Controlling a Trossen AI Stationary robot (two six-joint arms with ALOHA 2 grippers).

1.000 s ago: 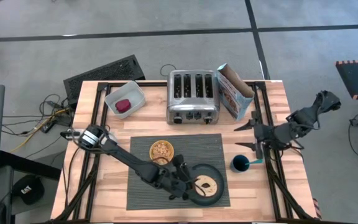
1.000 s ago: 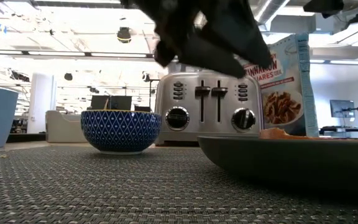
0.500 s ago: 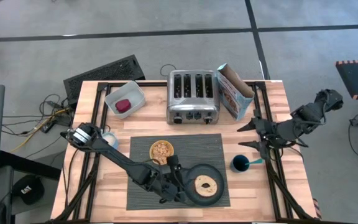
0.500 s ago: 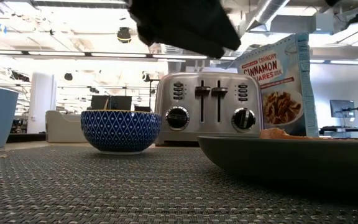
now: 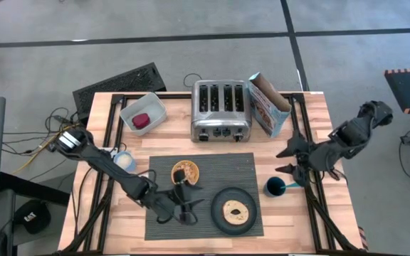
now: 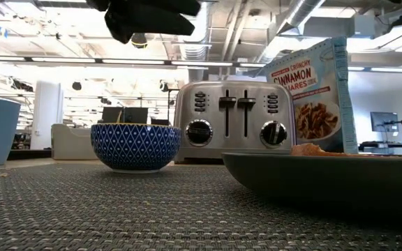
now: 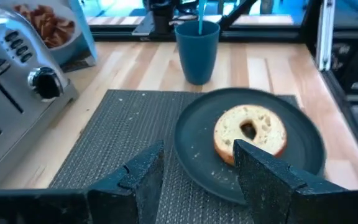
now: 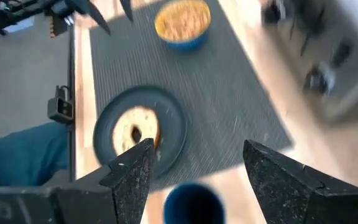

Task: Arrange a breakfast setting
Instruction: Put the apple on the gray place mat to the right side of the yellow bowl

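Note:
On the dark ribbed placemat (image 5: 205, 220) stand a blue-patterned bowl (image 5: 185, 171) of cereal and a dark round plate (image 5: 218, 215). A bagel (image 7: 250, 129) lies flat on the plate. My left gripper (image 5: 191, 208) hovers open over the mat, left of the plate, holding nothing. Right of the mat, the dark blue cup (image 5: 273, 188) has the blue-handled spoon (image 5: 291, 184) standing in it. My right gripper (image 5: 285, 162) hangs open above the table, just beyond the cup. The red fruit (image 5: 142, 120) sits in a pale tub at the far left.
A chrome toaster (image 5: 221, 110) and an open cereal box (image 5: 267, 104) stand along the far edge. The pale tub (image 5: 154, 107) is at the far left. A small light cup (image 5: 124, 161) sits left of the mat. Bare wood lies right of the cup.
My left gripper has drawn back from over the plate toward the table's left edge and risen a little. The bagel stays flat on the plate. My right gripper has rolled about its wrist and lifted slightly above the cup.

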